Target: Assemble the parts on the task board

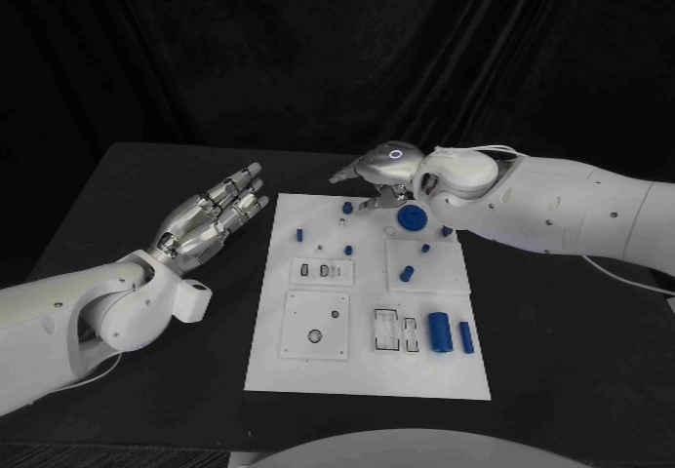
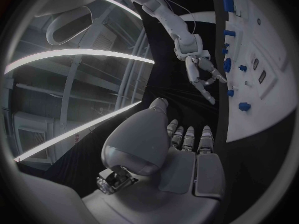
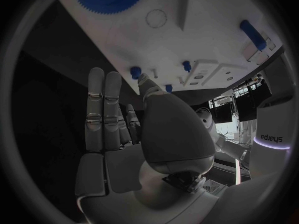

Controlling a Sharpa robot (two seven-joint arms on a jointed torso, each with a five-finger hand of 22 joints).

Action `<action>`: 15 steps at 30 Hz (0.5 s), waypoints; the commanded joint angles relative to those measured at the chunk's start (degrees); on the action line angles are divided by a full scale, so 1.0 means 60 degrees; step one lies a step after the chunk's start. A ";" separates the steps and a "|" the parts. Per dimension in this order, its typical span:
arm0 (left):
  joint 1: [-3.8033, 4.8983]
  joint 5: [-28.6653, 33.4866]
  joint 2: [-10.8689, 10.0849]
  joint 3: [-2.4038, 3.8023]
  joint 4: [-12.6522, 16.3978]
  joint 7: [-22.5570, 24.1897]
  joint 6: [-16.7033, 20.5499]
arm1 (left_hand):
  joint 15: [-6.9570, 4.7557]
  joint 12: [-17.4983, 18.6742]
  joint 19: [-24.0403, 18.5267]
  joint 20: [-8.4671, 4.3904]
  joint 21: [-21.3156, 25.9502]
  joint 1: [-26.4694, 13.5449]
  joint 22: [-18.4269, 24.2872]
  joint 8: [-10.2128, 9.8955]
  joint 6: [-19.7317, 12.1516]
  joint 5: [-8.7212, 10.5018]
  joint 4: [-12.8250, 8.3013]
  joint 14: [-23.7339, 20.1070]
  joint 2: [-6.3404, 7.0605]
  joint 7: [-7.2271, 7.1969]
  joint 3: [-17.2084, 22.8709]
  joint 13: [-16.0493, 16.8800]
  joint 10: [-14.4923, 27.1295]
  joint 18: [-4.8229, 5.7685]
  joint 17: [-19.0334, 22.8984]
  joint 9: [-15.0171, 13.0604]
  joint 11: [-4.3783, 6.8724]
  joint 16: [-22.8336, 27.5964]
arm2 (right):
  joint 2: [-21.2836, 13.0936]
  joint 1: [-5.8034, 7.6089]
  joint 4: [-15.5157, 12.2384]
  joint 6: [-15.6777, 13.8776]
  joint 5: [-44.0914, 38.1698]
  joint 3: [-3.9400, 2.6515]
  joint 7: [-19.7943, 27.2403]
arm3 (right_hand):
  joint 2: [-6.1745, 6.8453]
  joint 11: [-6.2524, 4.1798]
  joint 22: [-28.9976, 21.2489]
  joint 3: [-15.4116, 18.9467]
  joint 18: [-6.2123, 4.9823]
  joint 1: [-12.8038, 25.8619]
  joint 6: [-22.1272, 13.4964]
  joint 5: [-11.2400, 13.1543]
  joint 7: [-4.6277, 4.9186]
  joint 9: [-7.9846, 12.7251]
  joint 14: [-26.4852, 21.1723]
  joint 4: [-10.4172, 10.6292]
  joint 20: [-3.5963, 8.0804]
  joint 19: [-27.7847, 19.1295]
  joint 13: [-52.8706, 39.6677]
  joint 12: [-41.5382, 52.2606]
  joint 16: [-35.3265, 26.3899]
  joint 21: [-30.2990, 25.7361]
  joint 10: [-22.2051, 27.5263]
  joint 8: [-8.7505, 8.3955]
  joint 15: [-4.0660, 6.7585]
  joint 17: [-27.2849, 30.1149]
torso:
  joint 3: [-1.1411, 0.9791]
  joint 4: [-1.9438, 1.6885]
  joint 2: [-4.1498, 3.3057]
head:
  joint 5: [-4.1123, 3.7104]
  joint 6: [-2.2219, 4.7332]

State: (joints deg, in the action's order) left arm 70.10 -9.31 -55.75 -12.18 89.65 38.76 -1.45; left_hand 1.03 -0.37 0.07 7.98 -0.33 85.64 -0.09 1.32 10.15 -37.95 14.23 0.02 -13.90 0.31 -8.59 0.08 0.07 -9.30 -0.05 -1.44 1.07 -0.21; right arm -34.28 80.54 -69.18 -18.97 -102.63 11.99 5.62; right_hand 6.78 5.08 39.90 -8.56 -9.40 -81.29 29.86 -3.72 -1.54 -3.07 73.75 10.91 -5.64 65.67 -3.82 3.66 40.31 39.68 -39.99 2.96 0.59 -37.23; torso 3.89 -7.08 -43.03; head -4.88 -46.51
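Left robot hand [image 1: 214, 216] flat, fingers extended

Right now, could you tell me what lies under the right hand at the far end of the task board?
The right hand hovers over the task board's far edge. A blue gear lies beside it, a small blue peg nearby. Whatever sits directly beneath the palm is hidden.

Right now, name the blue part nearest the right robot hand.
The small blue peg, at the task board's far end at the right robot hand's thumb tip; the others are a toothed gear, plain pegs and cylinders.

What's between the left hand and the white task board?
In the head view, only bare black table lies between the left hand and the task board; no part sits there.
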 commanded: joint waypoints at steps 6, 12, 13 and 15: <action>0.0017 -0.0088 -0.0063 0.0006 0.0033 0.0311 -0.0126 | 0.0092 0.0062 -0.0012 0.0066 0.0056 0.0036 0.0016 0.0042 0.0012 -0.0026 -0.0005 -0.0003 -0.0008 0.0059 0.0038 -0.0013 -0.0012 -0.0164 0.0009 -0.0013 -0.0083 0.0034 | -0.1269 0.0840 -0.1440 -0.0667 -0.0050 -0.0020 -0.0678 | -0.0422 -0.0556 -0.0329 0.0379 -0.0161 -0.0029 0.2267 -0.0026 0.0560 -0.0216 -0.0329 -0.0307 0.0131 -0.0098 -0.3158 0.4337 -0.0641 -0.1059 -0.3061 0.0415 0.0236 0.0201 | -0.0006 0.0044 0.0017 | 0.0045 -0.0067; 0.0017 -0.0088 -0.0041 0.0006 0.0019 0.0316 -0.0140 | 0.0115 0.0062 -0.0012 0.0120 0.0056 0.0064 0.0016 0.0054 0.0058 -0.0050 -0.0042 -0.0003 -0.0028 0.0081 0.0078 -0.0013 -0.0012 -0.0169 0.0009 -0.0020 -0.0137 0.0034 | -0.1952 0.0922 -0.1832 0.0385 -0.0049 -0.0019 -0.1177 | -0.0639 -0.0996 0.6699 0.0900 0.1065 0.1134 0.3424 -0.0333 0.0661 -0.0930 0.2709 -0.0002 0.0570 0.2809 -1.4364 1.4390 0.8281 0.6406 -0.8335 0.0686 0.0580 -0.8795 | 0.0014 0.0025 0.0020 | 0.0007 -0.0076; 0.0017 -0.0088 -0.0037 0.0006 0.0016 0.0313 -0.0146 | 0.0115 0.0062 -0.0012 0.0120 0.0056 0.0064 0.0016 0.0054 0.0058 -0.0050 -0.0042 -0.0003 -0.0028 0.0081 0.0078 -0.0013 -0.0012 -0.0169 0.0009 -0.0020 -0.0137 0.0034 | -0.1991 0.0907 -0.1846 0.0489 -0.0049 -0.0019 -0.1228 | -0.0660 -0.0990 0.7127 0.0913 0.1159 0.1351 0.3435 -0.0322 0.0728 -0.0999 0.2709 0.0128 0.0606 0.3032 -1.4364 1.4390 0.8281 0.6889 -0.8335 0.0676 0.0552 -0.8795 | 0.0018 0.0019 0.0021 | 0.0002 -0.0081; 0.0017 -0.0088 -0.0017 0.0006 -0.0001 0.0303 -0.0166 | 0.0139 0.0062 -0.0012 0.0133 0.0056 0.0071 0.0016 0.0054 0.0059 -0.0052 -0.0052 -0.0003 -0.0034 0.0084 0.0090 -0.0013 -0.0012 -0.0170 0.0009 -0.0020 -0.0141 0.0034 | -0.2119 0.0839 -0.1892 0.0872 -0.0032 -0.0019 -0.1418 | -0.0680 -0.1022 0.7747 0.0922 0.1347 0.1680 0.3458 -0.0348 0.0704 -0.1087 0.2709 0.0363 0.0595 0.3489 -1.4364 1.4390 0.8281 0.7629 -0.8335 0.0665 0.0621 -0.8795 | 0.0026 0.0014 0.0021 | -0.0002 -0.0090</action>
State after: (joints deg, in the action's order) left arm 70.10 -9.32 -56.00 -12.18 89.66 38.77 -1.47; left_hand 1.46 -0.37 0.03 8.44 -0.33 85.64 -0.10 1.32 10.35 -37.95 13.98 0.03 -13.90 0.52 -8.34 0.10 0.11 -9.31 -0.08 -1.51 0.69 -0.21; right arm -46.69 85.96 -80.22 -18.82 -102.64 11.89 1.85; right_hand 2.76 -1.05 74.56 -3.06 -1.66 -71.46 50.25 -5.88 2.75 -9.45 83.97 12.97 -2.02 83.48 -74.84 89.67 89.69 84.17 -83.77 6.99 4.22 -74.92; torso 3.92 -6.90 -42.92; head -4.83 -47.01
